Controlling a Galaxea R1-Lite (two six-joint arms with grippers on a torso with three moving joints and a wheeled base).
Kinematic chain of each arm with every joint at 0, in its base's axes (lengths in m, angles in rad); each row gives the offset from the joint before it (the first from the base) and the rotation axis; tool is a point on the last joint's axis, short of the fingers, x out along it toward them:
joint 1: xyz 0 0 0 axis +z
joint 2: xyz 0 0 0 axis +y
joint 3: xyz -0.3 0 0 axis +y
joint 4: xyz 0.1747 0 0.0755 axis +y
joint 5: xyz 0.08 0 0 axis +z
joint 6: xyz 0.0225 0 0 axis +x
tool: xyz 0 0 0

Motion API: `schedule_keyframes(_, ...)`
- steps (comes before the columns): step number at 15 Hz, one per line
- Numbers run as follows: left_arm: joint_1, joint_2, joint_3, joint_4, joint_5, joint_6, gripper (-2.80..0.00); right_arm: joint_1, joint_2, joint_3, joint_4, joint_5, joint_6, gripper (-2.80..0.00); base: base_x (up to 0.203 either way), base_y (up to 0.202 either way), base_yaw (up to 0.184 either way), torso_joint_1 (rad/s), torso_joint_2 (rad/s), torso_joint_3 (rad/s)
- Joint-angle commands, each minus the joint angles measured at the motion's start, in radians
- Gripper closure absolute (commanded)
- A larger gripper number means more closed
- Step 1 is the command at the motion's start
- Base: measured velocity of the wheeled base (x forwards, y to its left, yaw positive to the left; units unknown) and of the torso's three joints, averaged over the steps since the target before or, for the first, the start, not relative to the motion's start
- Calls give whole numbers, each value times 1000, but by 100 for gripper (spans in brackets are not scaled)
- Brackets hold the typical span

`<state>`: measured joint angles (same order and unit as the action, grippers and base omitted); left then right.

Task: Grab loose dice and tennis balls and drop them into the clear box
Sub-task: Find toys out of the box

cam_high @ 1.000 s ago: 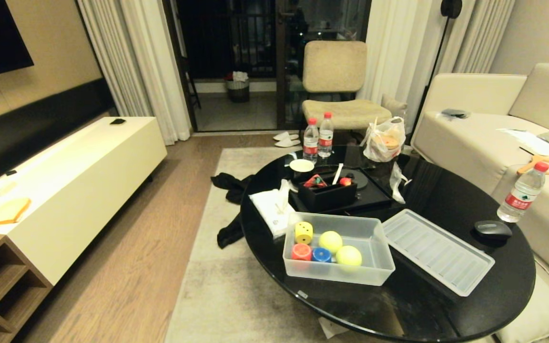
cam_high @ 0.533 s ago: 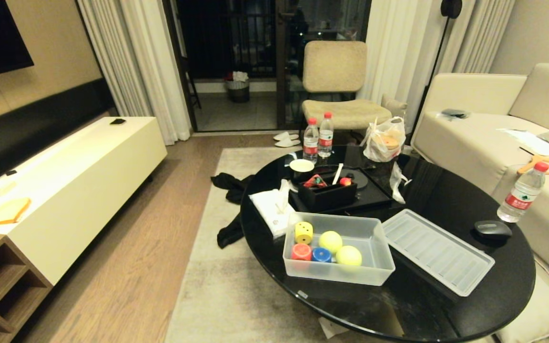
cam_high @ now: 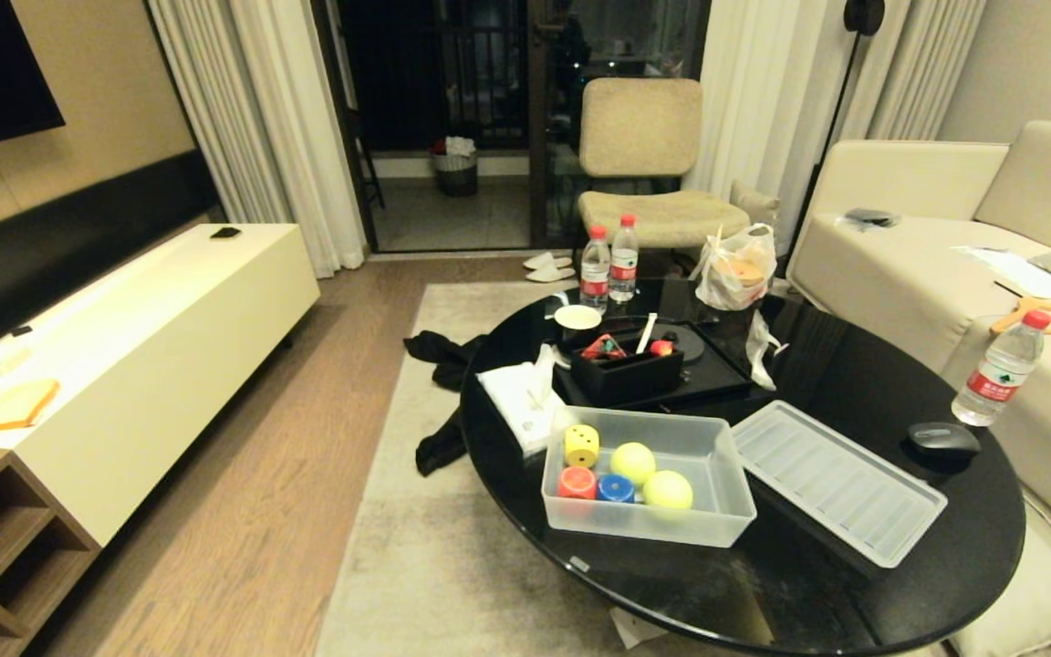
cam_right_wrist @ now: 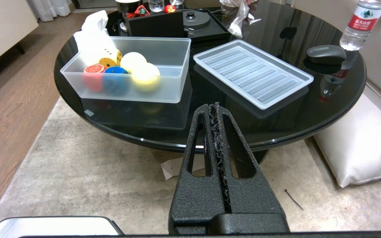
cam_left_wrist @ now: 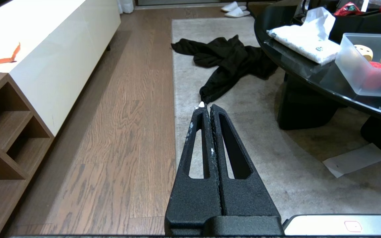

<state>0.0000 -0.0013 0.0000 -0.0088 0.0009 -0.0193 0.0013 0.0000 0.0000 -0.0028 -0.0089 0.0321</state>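
- Right now my left hand (cam_left_wrist: 207, 107) is clenched and empty, low over the rug (cam_left_wrist: 243, 138), with the clear box (cam_left_wrist: 347, 62) up on the black bench (cam_left_wrist: 296, 66) ahead of it and off to its right.
- My right hand (cam_right_wrist: 215, 107) is clenched too, grasping nothing, just short of the bench edge; the clear box (cam_right_wrist: 164, 84) sits ahead of it, slightly to its left.
- Inside the box I see a yellow die (cam_high: 582, 445), a red die (cam_high: 577, 482), a blue die (cam_high: 616, 488) and two tennis balls (cam_high: 633, 462), all crowded toward the end nearer my left hand.
- The ribbed lid (cam_high: 836, 479) lies flat on the bench just beside the box, ahead of my right hand and slightly to its right.
- A black tray (cam_high: 626, 370) stands beyond the box.
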Motion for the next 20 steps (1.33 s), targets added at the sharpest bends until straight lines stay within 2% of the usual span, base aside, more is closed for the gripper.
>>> schedule_keyframes(1, 0, 1, 3, 0, 1, -1, 0, 0, 2, 0, 0, 0, 0, 0, 0, 0, 0, 0, 0, 0)
schedule_keyframes(3, 0, 1, 3, 0, 1, -1, 0, 0, 2, 0, 1, 0, 0, 0, -71, 0, 8, 6, 3, 1)
schedule_keyframes(20, 0, 1, 3, 0, 1, 1, 0, 0, 0, 0, 0, 0, 1, 0, -170, 0, -7, 1, 3, 4)
